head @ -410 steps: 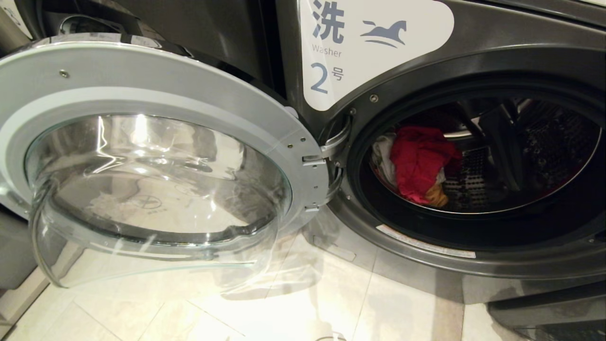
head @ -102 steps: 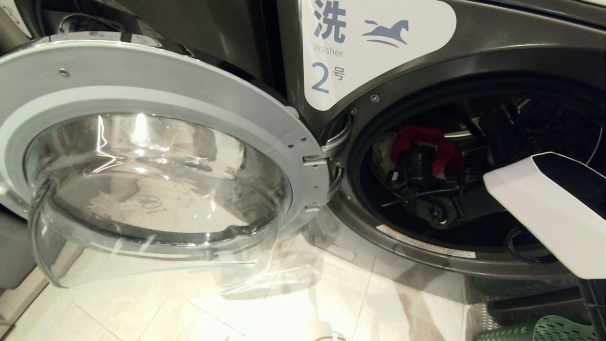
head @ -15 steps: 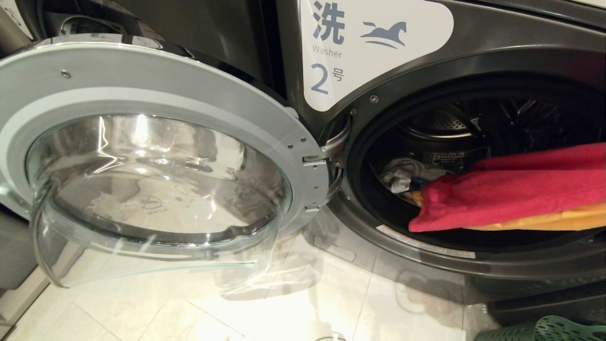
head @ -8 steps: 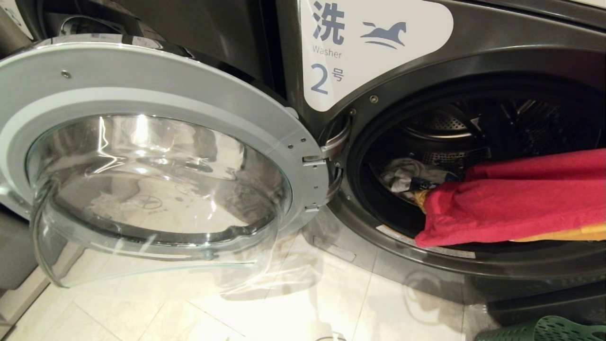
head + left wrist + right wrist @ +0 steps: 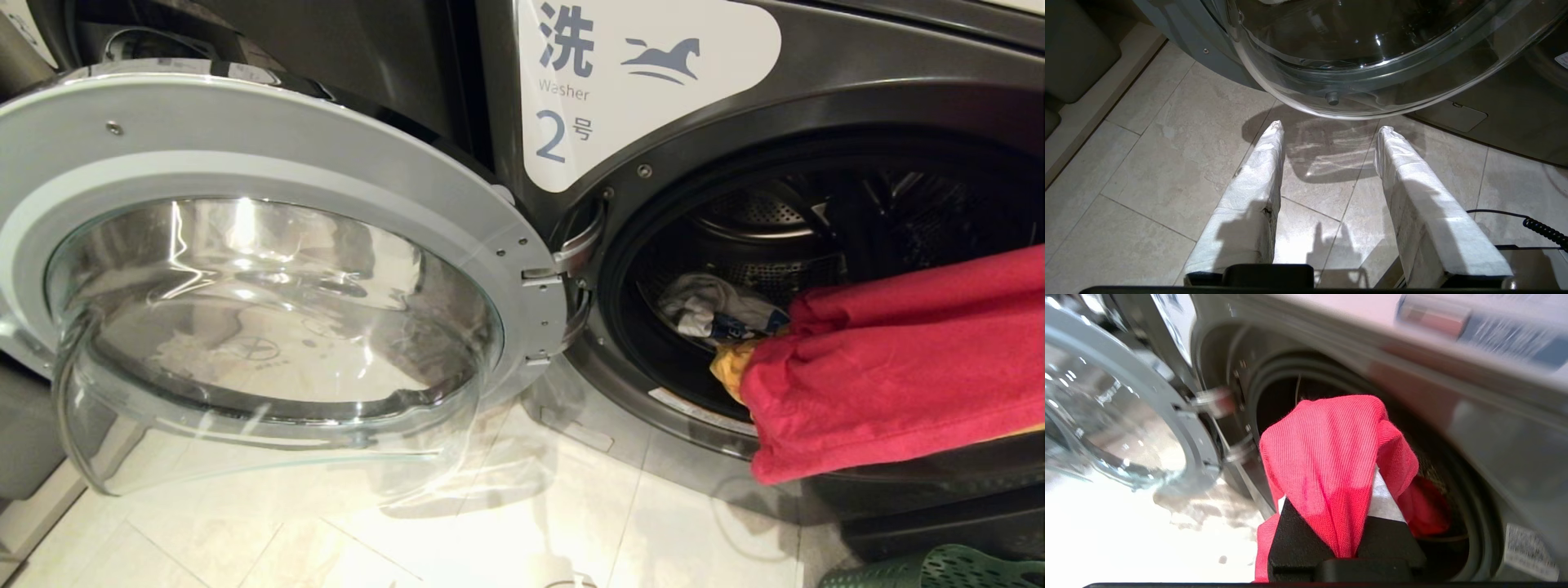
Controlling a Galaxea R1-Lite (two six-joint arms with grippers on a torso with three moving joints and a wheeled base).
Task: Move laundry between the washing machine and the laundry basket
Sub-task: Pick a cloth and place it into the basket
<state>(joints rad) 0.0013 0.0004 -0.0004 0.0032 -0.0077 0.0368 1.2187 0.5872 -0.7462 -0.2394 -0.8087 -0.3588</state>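
Glare on floor (image 5: pixel 506 523), right wrist blurred

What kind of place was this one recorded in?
Probably a shared laundry room or laundromat. The washer carries a big label reading "Washer" with the number 2, which suggests several numbered machines. A tiled floor and a green basket fit too.

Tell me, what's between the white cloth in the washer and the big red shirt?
A small yellow-orange piece sits between the white garment in the drum and the red garment hanging over the washing machine rim, in the head view.
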